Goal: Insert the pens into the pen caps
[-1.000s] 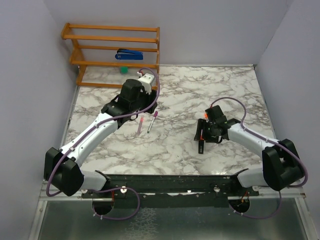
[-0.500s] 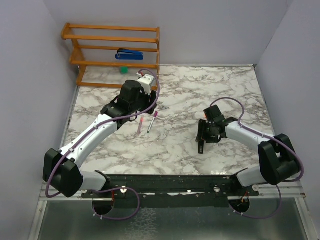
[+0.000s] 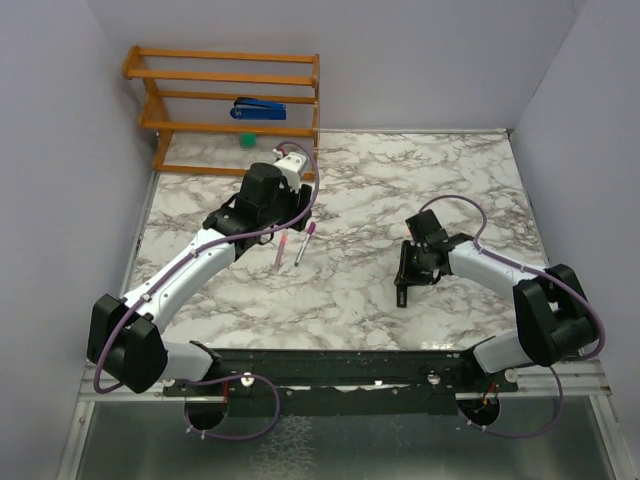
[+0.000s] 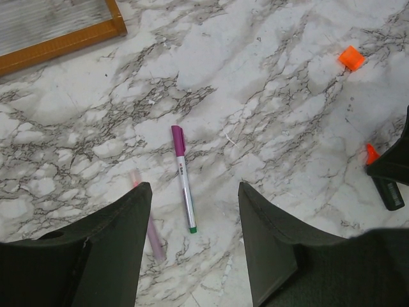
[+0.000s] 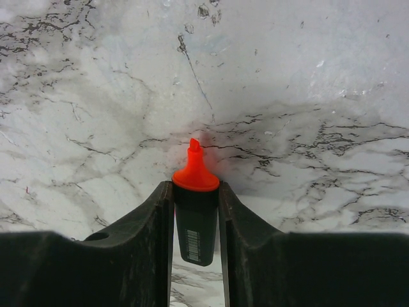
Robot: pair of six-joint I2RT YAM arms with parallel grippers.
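The left arm reaches up from its base at the near left edge, bends at the elbow and stretches toward the far left of the tabletop (image 3: 380, 180), ending short of the wooden rack (image 4: 57, 45). Its wrist tips downward, so the left claw (image 4: 193, 188) hangs spread wide over two pens and holds nothing. Between its fingers (image 4: 121, 236) lies the silver pen (image 4: 185, 192), with a purple cap (image 4: 177, 137) on its far end. The pink pen (image 4: 152, 231) lies just beside it, partly hidden by the left finger.

The right arm folds back from its base at the near right. Its forearm runs low across the tabletop toward the middle, with the wrist angled down and toward the near edge. The right claw (image 5: 195, 192) is pinched narrow around the black body of the marker (image 5: 195, 224). The marker's bare orange tip points at the marble surface just ahead. Whether the tip touches the surface cannot be told.

The orange cap (image 4: 351, 57) lies alone on the tabletop, apart from the marker and farther from the silver pen.
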